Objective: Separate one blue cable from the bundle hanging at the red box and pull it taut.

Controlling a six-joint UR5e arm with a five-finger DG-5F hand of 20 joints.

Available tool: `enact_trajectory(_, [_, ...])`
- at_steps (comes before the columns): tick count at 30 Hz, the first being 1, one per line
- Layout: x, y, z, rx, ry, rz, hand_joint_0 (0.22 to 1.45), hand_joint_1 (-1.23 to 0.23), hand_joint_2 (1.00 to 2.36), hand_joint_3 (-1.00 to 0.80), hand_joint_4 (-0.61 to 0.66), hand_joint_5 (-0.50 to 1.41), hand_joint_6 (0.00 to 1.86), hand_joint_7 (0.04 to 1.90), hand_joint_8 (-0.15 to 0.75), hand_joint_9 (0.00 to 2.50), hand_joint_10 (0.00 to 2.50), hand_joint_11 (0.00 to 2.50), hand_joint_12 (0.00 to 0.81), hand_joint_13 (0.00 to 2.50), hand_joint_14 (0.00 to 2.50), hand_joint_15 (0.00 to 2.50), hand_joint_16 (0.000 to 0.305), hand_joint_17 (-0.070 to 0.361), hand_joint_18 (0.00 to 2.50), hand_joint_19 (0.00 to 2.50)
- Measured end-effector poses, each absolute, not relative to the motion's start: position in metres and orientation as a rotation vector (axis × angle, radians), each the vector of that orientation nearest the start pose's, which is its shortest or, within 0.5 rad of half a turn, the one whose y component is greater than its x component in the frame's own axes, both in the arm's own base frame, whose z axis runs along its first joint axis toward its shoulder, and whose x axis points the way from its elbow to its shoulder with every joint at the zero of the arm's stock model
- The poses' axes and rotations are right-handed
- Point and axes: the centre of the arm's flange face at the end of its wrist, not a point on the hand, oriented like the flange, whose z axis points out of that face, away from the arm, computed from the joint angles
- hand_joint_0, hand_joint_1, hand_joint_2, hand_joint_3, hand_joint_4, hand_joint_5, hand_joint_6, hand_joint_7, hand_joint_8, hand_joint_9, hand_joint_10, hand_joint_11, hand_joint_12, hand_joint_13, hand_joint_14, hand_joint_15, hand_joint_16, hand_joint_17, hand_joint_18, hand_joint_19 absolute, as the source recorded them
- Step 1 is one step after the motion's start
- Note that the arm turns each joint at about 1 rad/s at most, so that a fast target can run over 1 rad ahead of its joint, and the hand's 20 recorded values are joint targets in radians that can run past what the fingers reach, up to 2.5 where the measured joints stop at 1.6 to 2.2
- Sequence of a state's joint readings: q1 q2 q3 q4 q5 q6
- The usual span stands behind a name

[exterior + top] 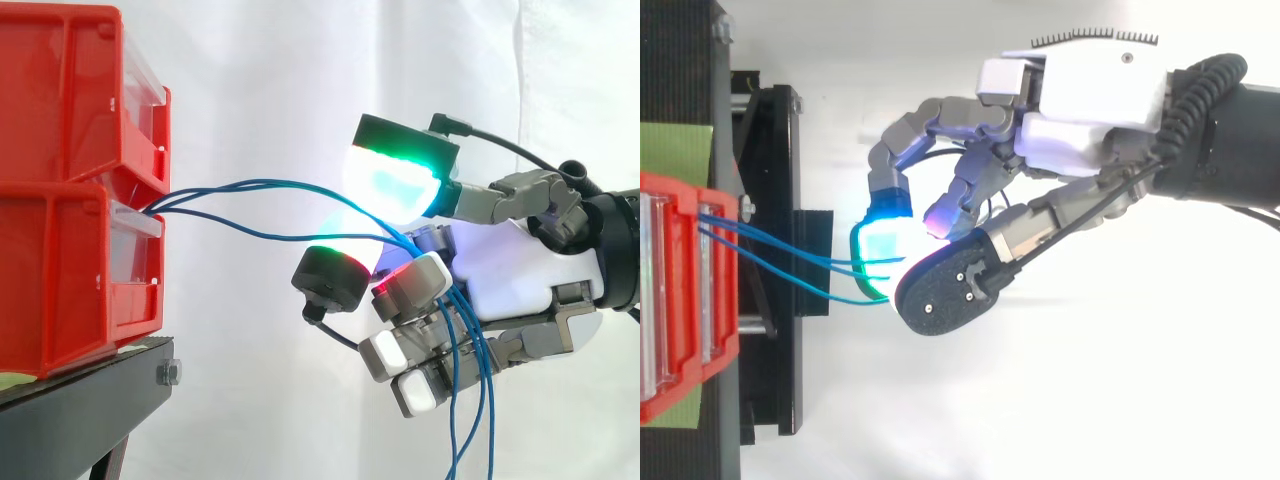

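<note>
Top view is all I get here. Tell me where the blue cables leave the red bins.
Observer: The blue cables come out of the gap between the upper red bin and the lower red bin.
Operator: Now tell me where they go past the hand.
Observer: They cross curled fingers of the hand and hang down below it.
Operator: Report the slack.
Observer: Between bins and hand they bow in curves, none taut.
</note>
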State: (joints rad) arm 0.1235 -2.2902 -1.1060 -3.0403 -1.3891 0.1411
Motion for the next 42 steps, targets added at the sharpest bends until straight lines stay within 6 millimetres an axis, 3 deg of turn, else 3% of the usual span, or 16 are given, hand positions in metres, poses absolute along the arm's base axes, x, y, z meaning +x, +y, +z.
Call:
enact_trajectory(2, [0.7541, -0.0591, 0.2698, 1.437, 1.207, 1.170, 0.56, -0.90, 1.00, -0.50, 0.07, -0.17, 0.94, 1.00, 0.340, 1.14, 0.02, 1.18, 0.382, 0.85, 0.02, 0.62, 0.051, 0.115, 0.75, 0.60])
enact_trajectory(3, [0.7541, -0.0591, 0.2699, 1.437, 1.207, 1.170, 0.55, -0.82, 1.00, -0.50, 0.08, -0.17, 0.93, 0.99, 0.349, 1.15, 0.02, 1.17, 0.388, 0.86, 0.02, 0.62, 0.052, 0.117, 0.75, 0.60])
enact_trajectory(7, [0.7541, -0.0594, 0.2699, 1.437, 1.207, 1.170, 0.61, -0.67, 1.00, -0.50, 0.08, -0.18, 0.92, 0.99, 0.333, 1.15, 0.02, 1.15, 0.376, 0.86, 0.02, 0.62, 0.050, 0.114, 0.74, 0.61])
enact_trajectory(14, [0.7540, -0.0606, 0.2698, 1.438, 1.203, 1.167, 0.57, -0.52, 1.00, -0.50, 0.10, -0.19, 0.92, 0.95, 0.345, 1.14, 0.02, 1.13, 0.391, 0.86, 0.02, 0.62, 0.053, 0.118, 0.73, 0.62])
enact_trajectory(17, [0.7542, -0.0605, 0.2700, 1.437, 1.202, 1.168, 0.61, -0.44, 1.00, -0.50, 0.09, -0.19, 0.92, 0.95, 0.336, 1.14, 0.02, 1.13, 0.386, 0.85, 0.02, 0.62, 0.051, 0.116, 0.72, 0.63])
enact_trajectory(22, [0.7543, -0.0606, 0.2700, 1.437, 1.202, 1.168, 0.64, -0.49, 1.00, -0.50, 0.09, -0.20, 0.93, 0.96, 0.346, 1.11, 0.02, 1.12, 0.390, 0.84, 0.02, 0.62, 0.052, 0.118, 0.70, 0.62])
enact_trajectory(26, [0.7541, -0.0605, 0.2700, 1.438, 1.203, 1.167, 0.65, -0.64, 1.01, -0.37, 0.10, -0.20, 0.94, 0.96, 0.353, 1.10, 0.02, 1.13, 0.387, 0.84, 0.02, 0.62, 0.053, 0.118, 0.71, 0.62])
enact_trajectory(27, [0.7540, -0.0605, 0.2700, 1.438, 1.203, 1.167, 0.69, -0.71, 1.01, -0.36, 0.05, -0.20, 0.95, 0.98, 0.345, 1.10, 0.02, 1.16, 0.384, 0.85, 0.02, 0.61, 0.052, 0.118, 0.73, 0.59])
enact_trajectory(30, [0.7540, -0.0605, 0.2700, 1.438, 1.203, 1.167, 0.76, -0.81, 1.01, -0.38, -0.03, -0.21, 0.95, 1.08, 0.329, 1.11, 0.02, 1.15, 0.376, 0.85, 0.02, 0.61, 0.051, 0.115, 0.72, 0.57])
enact_trajectory(34, [0.7540, -0.0605, 0.2702, 1.438, 1.203, 1.167, 0.81, -0.85, 1.00, -0.50, -0.06, -0.21, 0.96, 1.02, 0.316, 1.14, 0.02, 1.16, 0.364, 0.86, 0.02, 0.61, 0.050, 0.113, 0.72, 0.57])
enact_trajectory(42, [0.7542, -0.0605, 0.2701, 1.437, 1.202, 1.169, 0.67, -0.85, 1.00, -0.50, 0.04, -0.18, 0.95, 0.99, 0.333, 1.20, 0.02, 1.22, 0.366, 0.89, 0.02, 0.62, 0.049, 0.111, 0.76, 0.57])
